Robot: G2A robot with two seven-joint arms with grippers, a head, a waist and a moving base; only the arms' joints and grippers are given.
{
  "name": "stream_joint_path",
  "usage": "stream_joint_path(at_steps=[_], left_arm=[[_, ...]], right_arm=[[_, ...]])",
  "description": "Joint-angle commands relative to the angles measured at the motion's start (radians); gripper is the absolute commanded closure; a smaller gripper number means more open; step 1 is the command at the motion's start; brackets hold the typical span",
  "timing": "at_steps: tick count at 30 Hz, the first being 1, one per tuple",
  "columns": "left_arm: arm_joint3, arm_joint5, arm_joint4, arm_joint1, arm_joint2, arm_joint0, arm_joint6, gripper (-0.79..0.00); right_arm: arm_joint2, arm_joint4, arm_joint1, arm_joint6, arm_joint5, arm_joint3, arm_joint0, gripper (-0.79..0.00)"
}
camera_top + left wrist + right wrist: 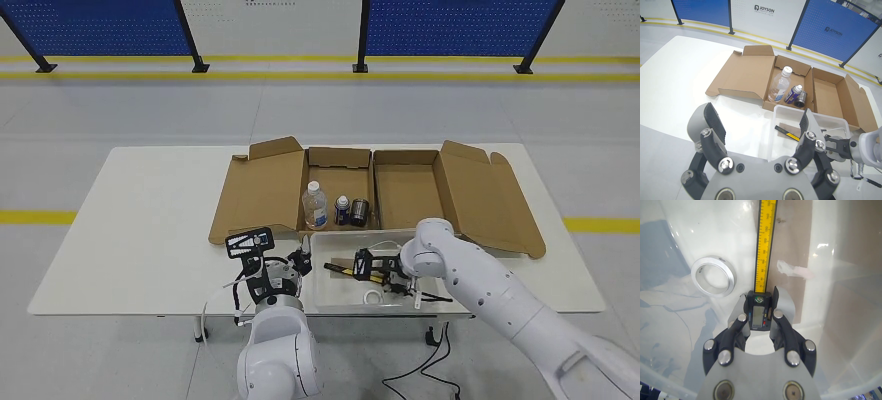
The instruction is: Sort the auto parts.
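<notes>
Top view, centre of frame: a white table point(150, 230) carries the left box point(338, 190) and the right box point(405, 195), both open and side by side. A clear bin point(322, 290) sits just below them.

The right gripper point(759, 294) is down inside the bin, its fingers pinched on the display head of the caliper point(765, 247). The yellow beam runs out ahead of the fingertips over a brown sheet point(791, 237). I cannot tell whether the caliper is off the bin floor. The left gripper point(757, 108) hangs with its fingers spread wide above the table, just left of the bin in the top view.

The step looks to be lifting the caliper out. The pinch should stay firm, because the whole beam lies to one side of it and will likely try to droop or twist. The arm should rise straight until the beam tip is over the bin wall, and only then carry the caliper toward a box. I cannot tell which box.

- One table.
- Two boxes.
- One bin.
- One sheet.
- One caliper.
- One bottle point(314, 207), one can point(342, 210) and one bearing point(360, 213), all three in the left box.
- One ring point(713, 275), lying in the bin beside the beam.
- One plastic scrap point(793, 271) on the sheet.
</notes>
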Motion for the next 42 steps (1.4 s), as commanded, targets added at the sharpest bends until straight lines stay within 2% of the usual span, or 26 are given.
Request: stream_joint_path(at_steps=[1,6,13,23,30,37,42], left_arm=[[0.0,0.0,0.0,0.0,0.0,0.0,0.0,-0.785],[0.0,0.0,0.0,0.0,0.0,0.0,0.0,-0.785],[0.0,0.0,0.0,0.0,0.0,0.0,0.0,-0.785],[0.0,0.0,0.0,0.0,0.0,0.0,0.0,-0.785],[0.0,0.0,0.0,0.0,0.0,0.0,0.0,-0.785],[0.0,0.0,0.0,0.0,0.0,0.0,0.0,-0.785],[0.0,0.0,0.0,0.0,0.0,0.0,0.0,-0.785]], right_arm=[[0.018,0.002,0.007,-0.002,0.005,-0.014,0.001,0.0],[0.087,0.009,0.039,-0.009,0.015,-0.088,-0.02,0.0],[0.237,0.022,0.107,-0.031,0.022,-0.279,-0.111,0.0],[0.53,0.102,0.193,-0.198,0.058,-0.508,-0.318,0.0],[0.643,0.175,0.22,-0.285,0.025,-0.572,-0.435,0.0],[0.675,0.15,0.227,-0.322,0.036,-0.595,-0.475,0.0],[0.703,0.095,0.231,-0.339,0.083,-0.61,-0.487,0.0]])
